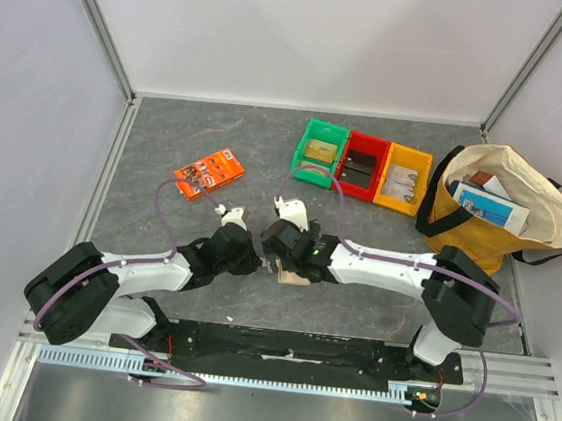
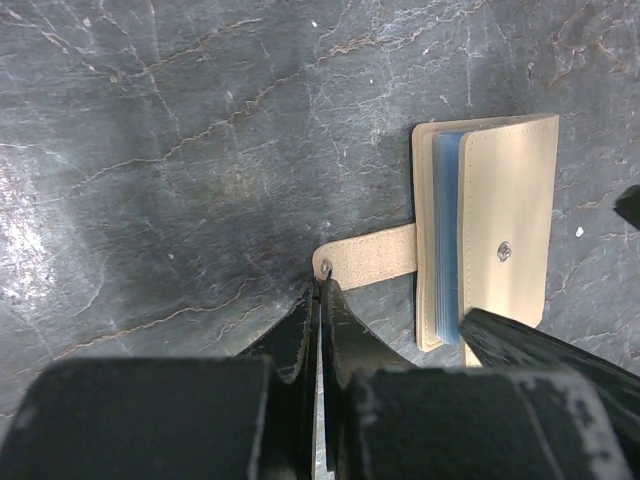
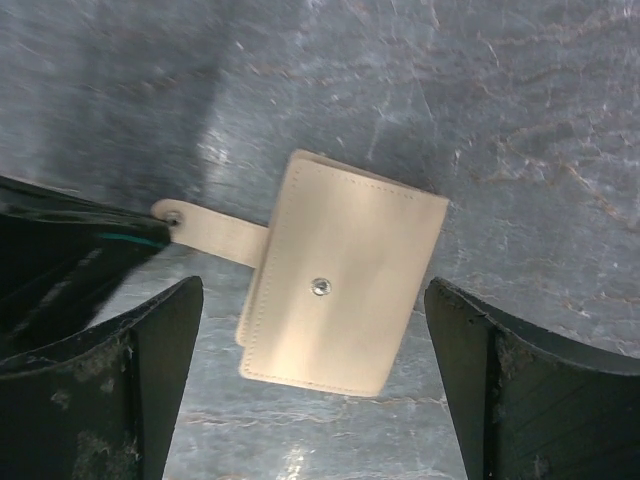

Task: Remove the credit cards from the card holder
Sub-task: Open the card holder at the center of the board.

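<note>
The beige card holder [image 2: 505,235] lies folded on the grey table, snap side up, its tab [image 2: 372,255] sticking out to the side. Pale blue edges of the credit cards [image 2: 447,230] show between its covers. My left gripper [image 2: 322,288] is shut on the end of the tab, at the snap. The right wrist view shows the card holder [image 3: 345,270] straight below my right gripper [image 3: 312,295], which is open with a finger on each side and not touching it. From above, both grippers meet mid-table, left gripper [image 1: 255,251] and right gripper [image 1: 281,259], over the card holder [image 1: 294,278].
An orange flat packet [image 1: 209,173] lies at the back left. Green [image 1: 320,153], red [image 1: 362,166] and yellow [image 1: 404,179] bins stand in a row at the back. A cream and mustard tote bag [image 1: 497,208] with items inside sits at the right.
</note>
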Tool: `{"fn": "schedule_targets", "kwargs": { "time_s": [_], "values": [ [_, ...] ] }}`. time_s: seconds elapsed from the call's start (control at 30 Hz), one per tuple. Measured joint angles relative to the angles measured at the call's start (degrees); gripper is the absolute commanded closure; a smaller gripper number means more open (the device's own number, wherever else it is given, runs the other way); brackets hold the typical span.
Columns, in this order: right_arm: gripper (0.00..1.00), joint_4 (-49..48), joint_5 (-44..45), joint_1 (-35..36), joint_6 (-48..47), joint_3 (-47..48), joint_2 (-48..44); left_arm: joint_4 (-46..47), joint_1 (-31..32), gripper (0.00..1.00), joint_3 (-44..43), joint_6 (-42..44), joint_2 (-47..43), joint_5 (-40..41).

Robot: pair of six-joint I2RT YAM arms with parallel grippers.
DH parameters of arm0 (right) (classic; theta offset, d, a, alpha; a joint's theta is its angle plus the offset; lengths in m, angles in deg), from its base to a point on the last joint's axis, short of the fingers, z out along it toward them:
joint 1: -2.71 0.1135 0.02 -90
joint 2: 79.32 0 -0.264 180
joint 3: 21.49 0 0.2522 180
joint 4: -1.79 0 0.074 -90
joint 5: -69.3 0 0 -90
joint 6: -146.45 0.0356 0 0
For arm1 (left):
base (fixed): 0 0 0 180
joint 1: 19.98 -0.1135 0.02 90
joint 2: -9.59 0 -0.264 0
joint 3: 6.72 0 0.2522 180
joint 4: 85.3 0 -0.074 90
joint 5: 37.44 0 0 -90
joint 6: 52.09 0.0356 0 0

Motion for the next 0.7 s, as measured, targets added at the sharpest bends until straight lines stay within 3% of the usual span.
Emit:
{"fn": "schedule_targets", "kwargs": {
  "time_s": [0.2,0.5,0.7],
  "values": [
    [0.02,4.9,4.4,0.9,-0.9,1.4,5.5,0.3,0.0,0.98,0.2,-0.7,0.0,0.0],
    [0.02,8.4,8.7,1.0,-1.3,2.9,5.3,0.2,0.0,0.98,0.3,-1.3,-0.2,0.1],
    [0.14,11.6,11.2,0.7,-2.5,3.4,0.3,-2.1,0.0,0.98,0.3,-1.3,-1.7,1.2]
  ]
}}
